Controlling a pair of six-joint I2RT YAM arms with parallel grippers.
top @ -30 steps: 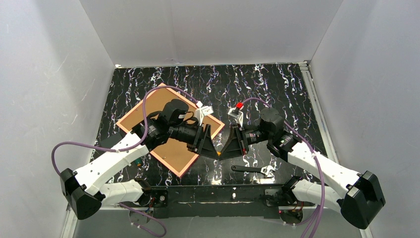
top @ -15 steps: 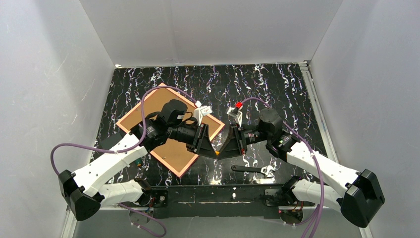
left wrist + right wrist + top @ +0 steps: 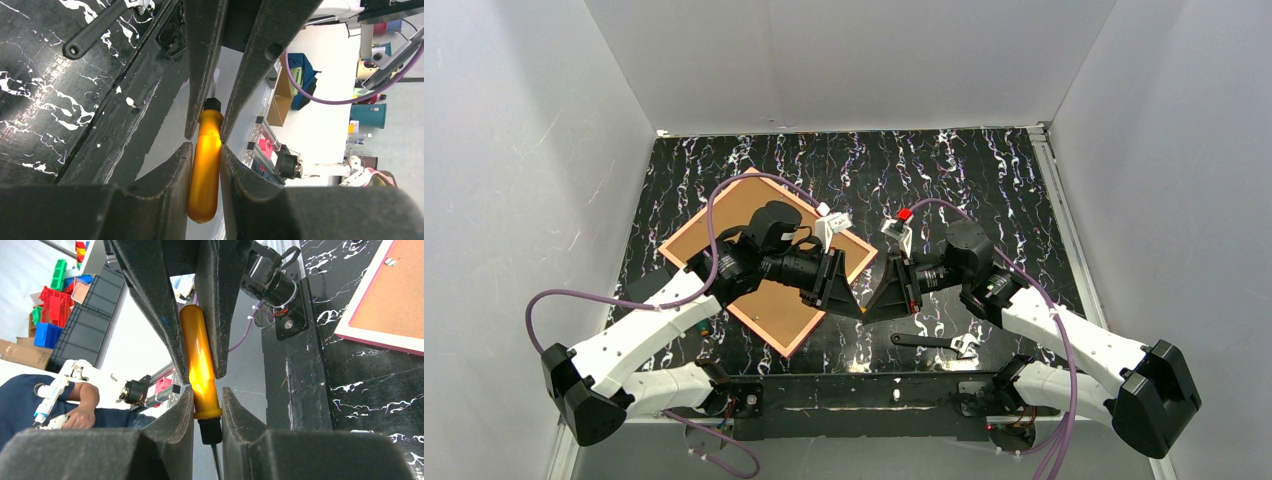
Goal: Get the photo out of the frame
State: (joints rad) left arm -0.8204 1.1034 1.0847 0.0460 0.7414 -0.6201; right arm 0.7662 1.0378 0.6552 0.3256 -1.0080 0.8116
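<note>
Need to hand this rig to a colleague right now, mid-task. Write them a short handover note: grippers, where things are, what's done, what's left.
Left gripper: shut on the orange screwdriver, held in the air.
Right gripper: shut on the same handle from the opposite side; looks like a hand-over.
Frame: face down on the left of the table, brown back panel up and in place. Photo not visible.
Wrench: lying near the front edge.
Done: screwdriver picked up.
Left: let one gripper release, free and lift the back panel, take the photo out.
</note>
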